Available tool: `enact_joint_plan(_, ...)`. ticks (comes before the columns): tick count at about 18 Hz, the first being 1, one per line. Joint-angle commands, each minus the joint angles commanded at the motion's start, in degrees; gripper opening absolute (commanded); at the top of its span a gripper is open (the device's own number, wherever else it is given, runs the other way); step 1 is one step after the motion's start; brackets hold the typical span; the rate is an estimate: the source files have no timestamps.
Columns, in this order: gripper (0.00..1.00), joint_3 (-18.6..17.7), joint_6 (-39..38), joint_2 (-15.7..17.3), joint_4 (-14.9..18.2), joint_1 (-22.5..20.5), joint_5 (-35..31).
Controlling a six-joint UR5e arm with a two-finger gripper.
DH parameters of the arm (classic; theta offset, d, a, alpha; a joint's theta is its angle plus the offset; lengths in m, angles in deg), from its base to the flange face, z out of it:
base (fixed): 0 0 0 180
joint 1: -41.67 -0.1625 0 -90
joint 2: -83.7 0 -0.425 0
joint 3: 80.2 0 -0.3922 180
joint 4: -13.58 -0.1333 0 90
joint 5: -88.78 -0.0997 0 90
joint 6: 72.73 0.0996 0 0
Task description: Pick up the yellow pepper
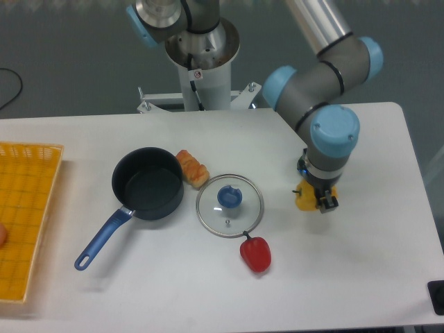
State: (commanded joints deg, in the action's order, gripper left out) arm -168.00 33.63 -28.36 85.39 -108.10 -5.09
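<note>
1. The white bench [208, 291] fills most of the view, with a robot base standing at its far edge.
2. The robot arm [316, 83] reaches in from the upper right and bends down over the right half of the bench; its blue-capped wrist hides much of what lies under it.
3. A yellow basket [24, 215] lies at the left edge of the bench, partly cut off by the frame.
4. A dark saucepan [147, 184] with a blue handle stands left of centre, the handle pointing toward the near left.
5. A glass lid [229, 205] with a blue knob lies flat just right of the saucepan.
6. A bread roll [192, 168] lies touching the saucepan's far right rim.
7. A red pepper [256, 254] rests just in front of the lid.
8. The yellow pepper [304, 199] is held up right of the lid, directly under the wrist, with only its left part showing.
9. The gripper [320, 202] is raised above the bench with its fingers closed around the yellow pepper; the pepper is off the bench.
</note>
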Motion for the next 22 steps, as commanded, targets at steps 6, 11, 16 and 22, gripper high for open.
enact_joint_plan(6,0.51,-0.17,-5.89,3.78,4.13,5.53,4.58)
enact_joint_plan(11,0.52,-3.25,-8.53,4.57,4.57,8.18,4.49)
enact_joint_plan(16,0.52,-3.52,-8.80,5.45,5.01,7.56,4.84)
enact_joint_plan(22,0.52,-3.78,-8.80,5.54,4.93,7.39,4.93)
